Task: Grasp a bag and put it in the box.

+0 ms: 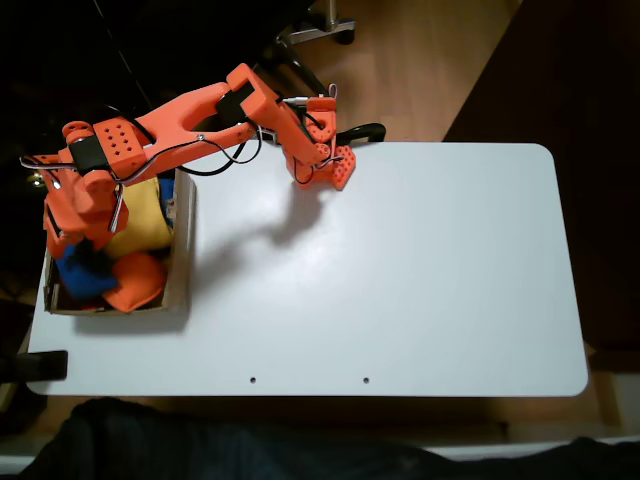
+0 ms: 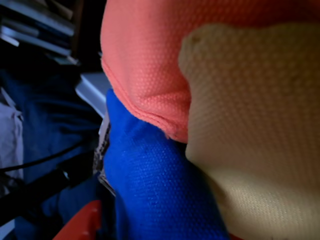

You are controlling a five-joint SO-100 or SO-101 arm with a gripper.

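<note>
White worktop (image 1: 400, 280) fills most of the fixed view, with the orange arm (image 1: 190, 125) folded over its back left corner. At the left edge sits the brown cardboard box (image 1: 182, 260), holding a yellow beanbag (image 1: 140, 225), an orange beanbag (image 1: 135, 283) and the blue bag (image 1: 82, 275). The jaws are partly spread.

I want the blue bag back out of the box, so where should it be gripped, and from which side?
Pinch the blue bag on its bare bulging fabric, coming straight down near the left wall of the box in the fixed view. The bag is soft, and the orange bag and yellow bag crowd its other side, so the left side probably gives most room.
</note>
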